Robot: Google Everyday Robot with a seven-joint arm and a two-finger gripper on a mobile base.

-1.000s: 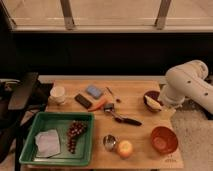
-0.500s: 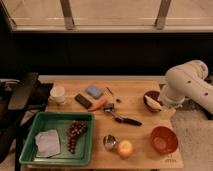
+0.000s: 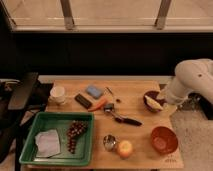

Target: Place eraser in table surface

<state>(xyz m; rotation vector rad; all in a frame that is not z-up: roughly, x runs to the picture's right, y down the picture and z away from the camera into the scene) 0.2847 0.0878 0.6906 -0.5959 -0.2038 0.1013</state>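
Your gripper hangs at the right edge of the table surface, at the end of the white arm and just beside a dark bowl. It is part open and holds nothing.

The eraser lies flat on the wood at the left-centre, well apart from the gripper. A light-blue pad sits just behind it and a carrot just to its right.

The risks, as a judgement:
- A reach across could clip the dark bowl, because the arm starts so near its rim.
- A loose aim could land on the pad or nudge the carrot, since both crowd the eraser.
- A long-handled utensil lies on the path between gripper and eraser.

Containers, working outward:
- The dark bowl holds something pale yellow — what it is cannot be told.
- An orange bowl at the front right looks empty.
- A small metal cup stands at the front, beside a round orange fruit; its contents are unclear.
- A white cup sits at the far left.
- A green tray at the front left holds dark grapes and a white cloth.
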